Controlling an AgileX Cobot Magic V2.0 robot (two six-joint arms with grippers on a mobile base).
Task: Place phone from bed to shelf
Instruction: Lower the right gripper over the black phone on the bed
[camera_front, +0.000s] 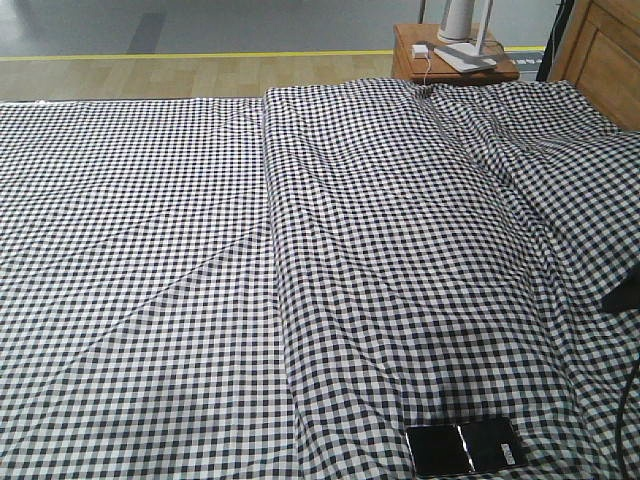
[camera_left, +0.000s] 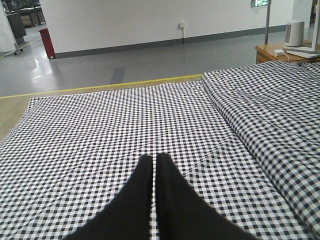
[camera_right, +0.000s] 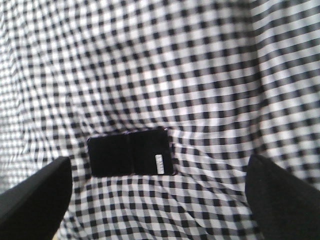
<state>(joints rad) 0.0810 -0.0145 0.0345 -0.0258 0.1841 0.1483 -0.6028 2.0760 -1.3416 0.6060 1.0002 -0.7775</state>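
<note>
The phone (camera_front: 465, 447) lies flat on the bed (camera_front: 200, 250) near its front edge, a glossy black slab with a crease across its middle and a small white sticker at its right end. In the right wrist view the phone (camera_right: 131, 154) sits below my right gripper (camera_right: 159, 162), which is open wide. Its two fingertips (camera_right: 55, 172) stand either side of the phone, clear of it, with the left one nearer. My left gripper (camera_left: 154, 159) is shut on nothing and hangs over the bed (camera_left: 90, 130) further left. The shelf is out of view.
A small brown nightstand (camera_front: 455, 55) with a white lamp base and charger stands past the bed's far edge. A wooden panel (camera_front: 605, 50) fills the far right corner. A raised fold (camera_front: 275, 250) runs down the bedding. A dark arm part (camera_front: 624, 294) juts in at right.
</note>
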